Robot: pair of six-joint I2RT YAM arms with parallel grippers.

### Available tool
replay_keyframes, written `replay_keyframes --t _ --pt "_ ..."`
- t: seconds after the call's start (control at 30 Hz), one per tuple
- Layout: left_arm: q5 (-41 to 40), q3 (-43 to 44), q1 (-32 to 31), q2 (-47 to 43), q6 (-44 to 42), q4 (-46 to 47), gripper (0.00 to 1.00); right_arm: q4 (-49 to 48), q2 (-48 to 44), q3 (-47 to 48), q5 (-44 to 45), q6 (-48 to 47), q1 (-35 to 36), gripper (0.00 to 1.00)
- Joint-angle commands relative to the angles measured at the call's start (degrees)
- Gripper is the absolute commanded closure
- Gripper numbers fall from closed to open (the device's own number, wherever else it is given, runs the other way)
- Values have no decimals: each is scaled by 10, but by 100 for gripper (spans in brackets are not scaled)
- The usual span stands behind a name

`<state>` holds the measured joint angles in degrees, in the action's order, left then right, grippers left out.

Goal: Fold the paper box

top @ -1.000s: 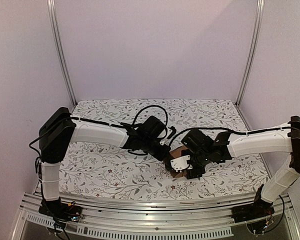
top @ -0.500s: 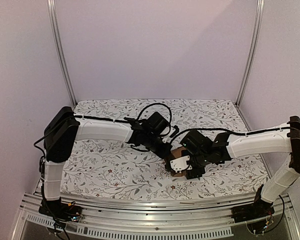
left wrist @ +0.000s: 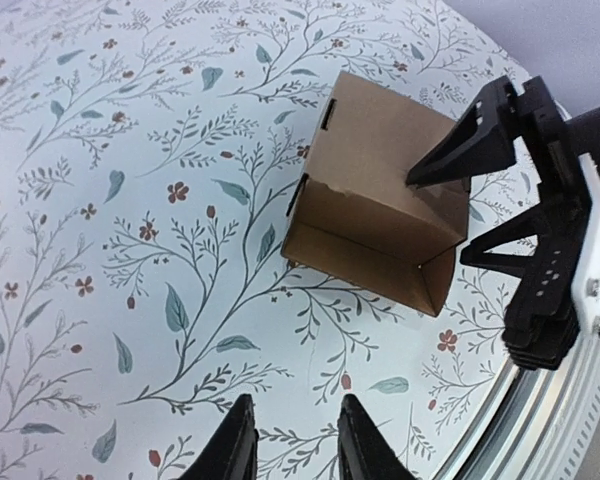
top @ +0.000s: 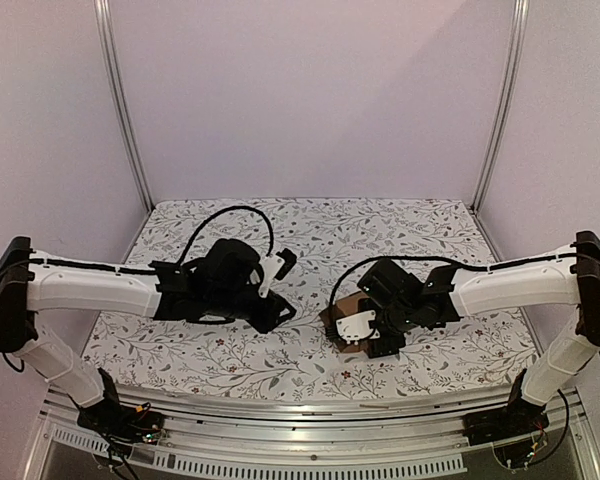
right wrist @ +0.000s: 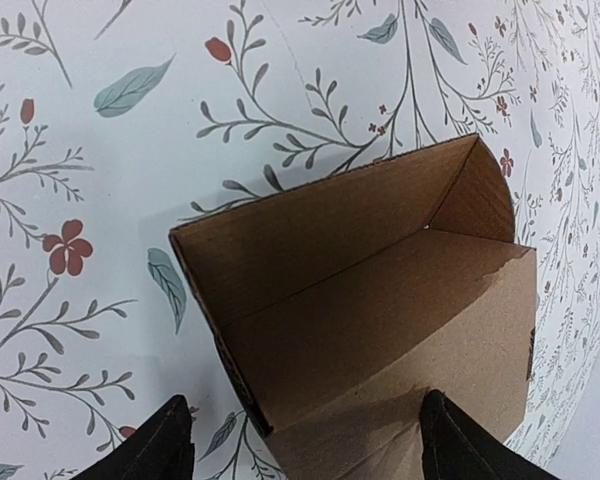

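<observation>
Left claw (left wrist: 296, 420) has opened and backed well away from the paper box (left wrist: 380, 190), jaws part open and empty, so the box, open-ended and unfinished, lies on the table (left wrist: 130, 200) bracketed only by my wide-spread right claw (left wrist: 438, 220), gripping or merely touching I can't tell.

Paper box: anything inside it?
Inside the paper box only bare brown cardboard shows: inner walls and creases, nothing loose. Its nearest edge is covered by a fingertip of the right hand and the frame edge, so that bit cannot be checked.
</observation>
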<state>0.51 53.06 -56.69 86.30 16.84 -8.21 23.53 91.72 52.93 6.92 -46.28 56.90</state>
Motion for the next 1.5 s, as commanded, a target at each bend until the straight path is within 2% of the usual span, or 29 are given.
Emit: replay_keyframes --t 0.0,0.13,0.23,0.4,0.53,0.67,0.73,0.77,0.8,0.9,1.07,1.2,1.47 --pt "-24 -111 -9 35 106 135 74 61 7 2 -23 24 3 23" --pt "-36 -110 -22 73 116 162 77 113 -60 28 -34 37 -3 19" --pt "-28 -89 -27 108 113 165 79 158 -89 48 -59 44 -34 18" --pt "-15 -43 -39 164 108 160 81 156 -111 37 -125 44 -131 18" --pt "-10 -10 -53 194 108 141 83 136 -98 46 -171 57 -242 18" --pt "-15 17 -66 207 100 114 84 118 -50 78 -177 72 -327 27" --pt "-20 33 -68 216 94 96 85 115 -15 89 -162 73 -340 44" --pt "-20 39 -68 221 91 88 85 114 3 92 -155 68 -341 55" --pt "-21 48 -68 227 87 84 85 112 17 95 -153 61 -340 61" --pt "-13 76 -68 248 75 51 86 104 70 101 -147 50 -322 67" --pt "-10 133 -68 270 56 26 88 108 131 111 -144 46 -239 68" --pt "6 181 -68 277 44 22 88 113 129 115 -141 51 -162 68" --pt "22 258 -69 305 45 4 89 118 112 113 -154 85 -129 63"
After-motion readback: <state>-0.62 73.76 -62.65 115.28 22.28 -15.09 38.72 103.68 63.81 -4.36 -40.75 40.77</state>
